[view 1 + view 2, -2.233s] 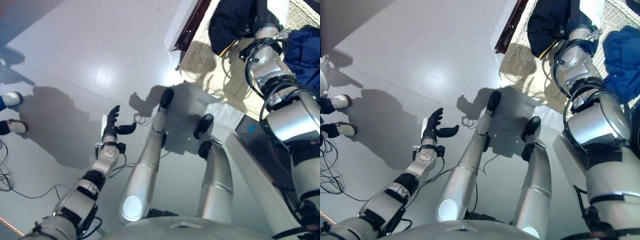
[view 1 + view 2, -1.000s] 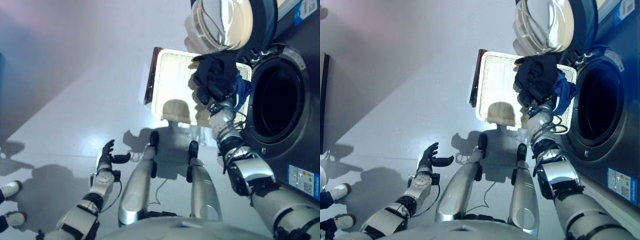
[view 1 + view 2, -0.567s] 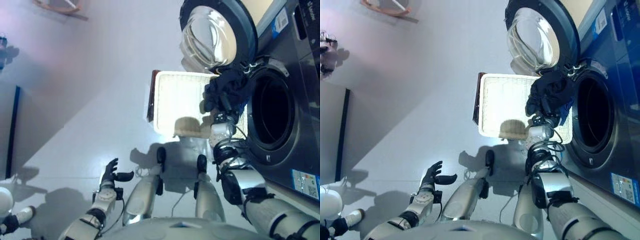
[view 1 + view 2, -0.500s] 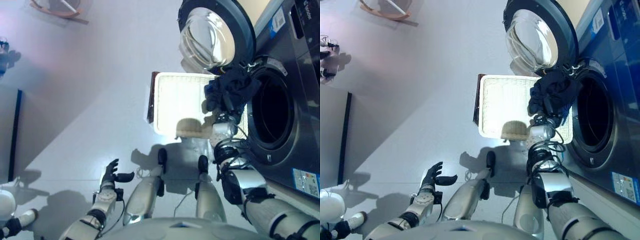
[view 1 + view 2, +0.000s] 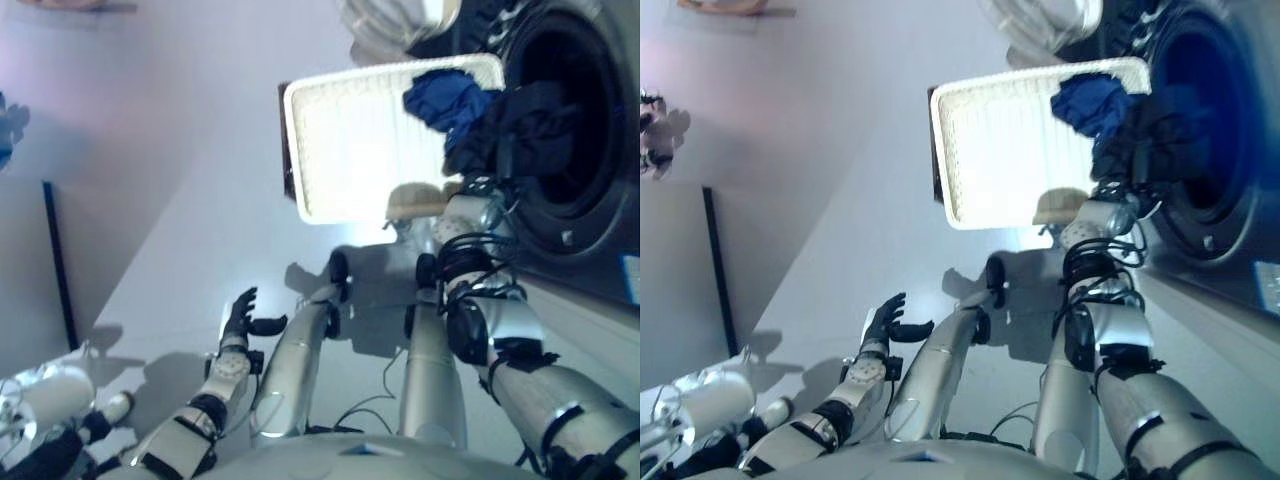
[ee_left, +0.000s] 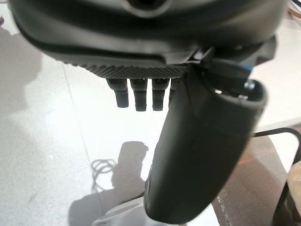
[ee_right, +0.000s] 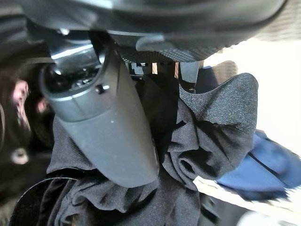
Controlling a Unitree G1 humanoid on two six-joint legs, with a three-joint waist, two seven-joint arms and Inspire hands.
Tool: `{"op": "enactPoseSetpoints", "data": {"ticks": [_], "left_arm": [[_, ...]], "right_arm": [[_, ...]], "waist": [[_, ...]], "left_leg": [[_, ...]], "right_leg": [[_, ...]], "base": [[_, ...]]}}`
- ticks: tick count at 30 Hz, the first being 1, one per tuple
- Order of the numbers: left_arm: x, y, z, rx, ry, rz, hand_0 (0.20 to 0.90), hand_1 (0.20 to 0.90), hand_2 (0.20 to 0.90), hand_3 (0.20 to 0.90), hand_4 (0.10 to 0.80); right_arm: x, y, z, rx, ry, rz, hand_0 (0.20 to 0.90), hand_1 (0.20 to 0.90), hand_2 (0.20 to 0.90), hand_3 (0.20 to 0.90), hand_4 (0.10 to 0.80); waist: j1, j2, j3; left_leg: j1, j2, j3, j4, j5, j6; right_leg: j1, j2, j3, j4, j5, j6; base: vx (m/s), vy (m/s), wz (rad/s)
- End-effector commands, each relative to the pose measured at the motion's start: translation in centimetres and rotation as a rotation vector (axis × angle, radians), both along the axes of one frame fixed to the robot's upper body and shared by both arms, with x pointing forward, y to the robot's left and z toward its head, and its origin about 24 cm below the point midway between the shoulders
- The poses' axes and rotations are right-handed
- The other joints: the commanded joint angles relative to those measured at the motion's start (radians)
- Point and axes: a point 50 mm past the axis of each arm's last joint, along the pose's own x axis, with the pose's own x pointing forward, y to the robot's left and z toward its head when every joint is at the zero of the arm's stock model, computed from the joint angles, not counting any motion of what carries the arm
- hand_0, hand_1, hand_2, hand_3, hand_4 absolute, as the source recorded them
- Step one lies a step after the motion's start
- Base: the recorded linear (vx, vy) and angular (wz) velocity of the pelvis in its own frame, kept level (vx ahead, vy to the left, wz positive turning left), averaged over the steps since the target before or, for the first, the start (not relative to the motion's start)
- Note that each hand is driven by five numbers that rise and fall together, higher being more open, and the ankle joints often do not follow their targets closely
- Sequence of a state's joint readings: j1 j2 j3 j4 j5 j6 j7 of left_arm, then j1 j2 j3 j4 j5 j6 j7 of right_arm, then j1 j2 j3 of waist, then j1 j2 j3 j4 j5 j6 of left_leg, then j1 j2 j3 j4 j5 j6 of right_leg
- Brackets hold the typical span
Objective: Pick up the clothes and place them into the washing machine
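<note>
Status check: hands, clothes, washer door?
Right hand shut on black garment, at the washing machine opening. Left hand open, idle. Blue garment in the basket.

Right arm's stretched way out front, right hand buried in fabric with thumb and fingers clamped round it. Left hand just hangs low at the side, fingers loose, thumb out.
</note>
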State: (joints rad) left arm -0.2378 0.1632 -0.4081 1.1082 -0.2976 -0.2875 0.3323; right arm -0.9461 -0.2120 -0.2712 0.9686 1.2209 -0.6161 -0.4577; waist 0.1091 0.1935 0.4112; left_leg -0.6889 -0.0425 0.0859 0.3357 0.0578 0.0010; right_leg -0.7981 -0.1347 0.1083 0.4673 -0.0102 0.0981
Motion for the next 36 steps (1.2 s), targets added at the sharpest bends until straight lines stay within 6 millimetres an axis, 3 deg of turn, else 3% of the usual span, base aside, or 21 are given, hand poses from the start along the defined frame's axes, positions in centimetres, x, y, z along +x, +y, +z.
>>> {"op": "enactPoseSetpoints", "data": {"ticks": [1,11,17,22,26,29,31,32,33,35,36], "left_arm": [[-0.8,1.0,-0.4,0.040,0.014,0.052,0.900,0.900,0.900,0.900,0.800],[-1.2,-0.3,-0.4,0.026,-0.006,-0.021,0.900,0.900,0.900,0.900,0.800],[-1.6,-0.4,-0.5,0.020,-0.004,-0.022,0.900,0.900,0.900,0.900,0.800],[-2.1,-0.5,-0.6,0.012,-0.012,-0.050,0.900,0.900,0.900,0.900,0.800],[-2.7,-0.5,-0.9,0.019,0.003,-0.059,0.900,0.900,0.900,0.900,0.800],[-3.6,0.1,-1.6,0.041,0.057,-0.033,0.900,0.900,0.900,0.900,0.800],[-3.5,0.3,-1.7,0.041,0.063,-0.016,0.900,0.900,0.900,0.900,0.800],[-3.4,0.7,-1.6,0.052,0.063,-0.005,0.900,0.900,0.900,0.900,0.800],[-3.5,0.7,-1.7,0.056,0.063,-0.002,0.900,0.900,0.900,0.900,0.800],[-3.6,1.0,-1.7,0.077,0.063,0.008,0.900,0.900,0.900,0.900,0.800],[-3.5,1.7,-1.5,0.101,0.056,0.023,0.900,0.900,0.900,0.900,0.800]], "right_arm": [[-0.4,-2.0,9.9,-0.138,-0.337,-0.124,0.300,0.300,0.300,0.300,0.400],[-2.7,-6.2,18.4,-0.204,-0.529,-0.254,0.300,0.300,0.300,0.300,0.400],[-4.3,-8.5,20.7,-0.216,-0.578,-0.325,0.300,0.300,0.300,0.300,0.400],[-8.5,-12.0,25.2,-0.336,-0.627,-0.477,0.300,0.300,0.300,0.300,0.400],[-10.8,-13.6,27.2,-0.434,-0.601,-0.557,0.300,0.300,0.300,0.300,0.400],[-11.4,-13.8,27.5,-0.464,-0.590,-0.591,0.300,0.300,0.300,0.300,0.400],[-11.6,-13.7,27.7,-0.500,-0.554,-0.605,0.575,0.575,0.575,0.575,0.584],[-11.6,-14.2,27.6,-0.573,-0.425,-0.647,0.900,0.900,0.900,0.900,0.800],[-11.4,-14.1,27.7,-0.640,-0.334,-0.663,0.900,0.900,0.900,0.900,0.800],[-10.4,-13.7,27.7,-0.840,0.024,-0.757,0.900,0.900,0.900,0.900,0.800],[-9.5,-13.5,27.5,-1.019,0.267,-0.796,0.900,0.900,0.900,0.900,0.800]], "waist": [[0.017,0.050,-0.056],[0.070,0.147,-0.101],[0.086,0.184,-0.123],[0.112,0.236,-0.169],[0.122,0.258,-0.194],[0.119,0.257,-0.208],[0.115,0.254,-0.208],[0.104,0.243,-0.206],[0.100,0.238,-0.203],[0.088,0.229,-0.195],[0.082,0.216,-0.193]], "left_leg": [[-0.098,-0.044,-0.017,0.099,-0.081,0.015],[-0.118,-0.062,-0.014,0.074,-0.073,0.001],[-0.076,-0.079,-0.029,-0.002,-0.033,-0.018],[-0.026,-0.107,-0.060,-0.072,0.008,-0.045],[-0.004,-0.110,-0.073,-0.099,0.022,-0.052],[0.012,-0.108,-0.076,-0.123,0.025,-0.051],[0.019,-0.106,-0.073,-0.132,0.027,-0.051],[0.022,-0.103,-0.068,-0.133,0.029,-0.054],[0.025,-0.100,-0.063,-0.134,0.027,-0.052],[0.028,-0.097,-0.052,-0.130,0.023,-0.051],[0.027,-0.092,-0.046,-0.131,0.026,-0.050]], "right_leg": [[-0.060,0.006,-0.051,0.092,-0.039,-0.015],[-0.099,0.007,-0.016,0.131,-0.087,-0.020],[-0.071,-0.001,-0.019,0.116,-0.097,-0.021],[-0.021,-0.027,-0.047,0.115,-0.134,-0.030],[-0.009,-0.041,-0.065,0.116,-0.144,-0.031],[-0.003,-0.037,-0.065,0.108,-0.143,-0.031],[-0.001,-0.034,-0.062,0.101,-0.139,-0.030],[0.000,-0.033,-0.059,0.093,-0.130,-0.030],[0.003,-0.032,-0.058,0.087,-0.129,-0.029],[0.009,-0.028,-0.055,0.072,-0.117,-0.029],[0.008,-0.024,-0.051,0.061,-0.105,-0.030]], "base": [[0.000,0.000,0.00],[0.057,-0.002,0.04],[0.069,-0.041,0.15],[0.066,-0.056,0.22],[0.049,-0.046,0.35],[0.064,-0.016,0.04],[0.024,-0.004,-0.02],[0.000,0.000,0.00],[0.000,0.000,0.00],[0.000,0.000,0.00],[-0.005,0.031,-0.06]]}}
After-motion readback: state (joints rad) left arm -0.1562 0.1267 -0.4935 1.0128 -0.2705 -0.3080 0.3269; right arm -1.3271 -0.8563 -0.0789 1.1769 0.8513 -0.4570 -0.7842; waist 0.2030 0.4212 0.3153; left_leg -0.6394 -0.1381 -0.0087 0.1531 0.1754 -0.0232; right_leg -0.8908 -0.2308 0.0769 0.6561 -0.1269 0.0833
